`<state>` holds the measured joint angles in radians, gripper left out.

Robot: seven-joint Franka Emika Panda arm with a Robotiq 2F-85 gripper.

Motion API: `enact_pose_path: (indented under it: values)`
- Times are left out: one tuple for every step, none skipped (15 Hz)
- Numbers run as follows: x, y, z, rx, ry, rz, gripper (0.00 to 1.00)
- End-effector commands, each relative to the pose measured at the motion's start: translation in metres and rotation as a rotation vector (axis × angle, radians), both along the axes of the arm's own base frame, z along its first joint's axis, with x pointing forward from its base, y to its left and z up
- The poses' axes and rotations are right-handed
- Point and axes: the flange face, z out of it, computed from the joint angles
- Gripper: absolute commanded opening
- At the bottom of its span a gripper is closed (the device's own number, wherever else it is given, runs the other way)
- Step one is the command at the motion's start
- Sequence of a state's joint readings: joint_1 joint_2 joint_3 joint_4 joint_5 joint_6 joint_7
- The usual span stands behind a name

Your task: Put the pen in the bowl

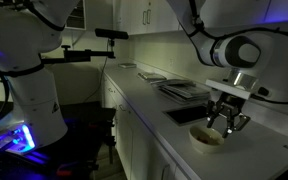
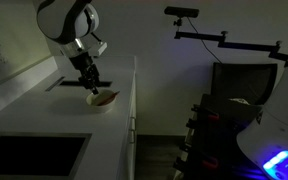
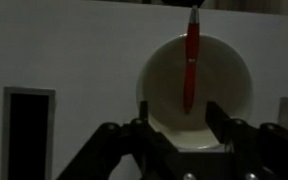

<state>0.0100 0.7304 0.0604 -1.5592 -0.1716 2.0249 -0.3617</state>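
Gripper spread wide, empty, above cream bowl; red pen lies inside, end over far rim.

White counter runs along the wall. Further back are flat stacks, paper or books, too dim to tell. Camera on a dark boom overhead. Dark rectangular recess in the counter.
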Motion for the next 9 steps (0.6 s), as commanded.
enact_pose_path:
  values:
    - [-0.011,-0.008,0.023,0.055,-0.021,0.003,0.96]
    - [-0.015,-0.009,0.03,0.076,-0.019,0.021,1.0]
    - [-0.019,-0.009,0.036,0.091,-0.015,0.032,1.0]
    - [-0.024,-0.009,0.042,0.108,-0.012,0.05,1.0]
    - [-0.029,-0.011,0.048,0.119,-0.013,0.063,1.0]
    - [-0.035,-0.011,0.053,0.128,-0.011,0.078,1.0]
    - [-0.039,-0.013,0.057,0.136,-0.006,0.092,1.0]
    - [-0.044,-0.015,0.06,0.145,-0.002,0.107,1.0]
    - [-0.049,-0.018,0.061,0.153,0.003,0.124,1.0]
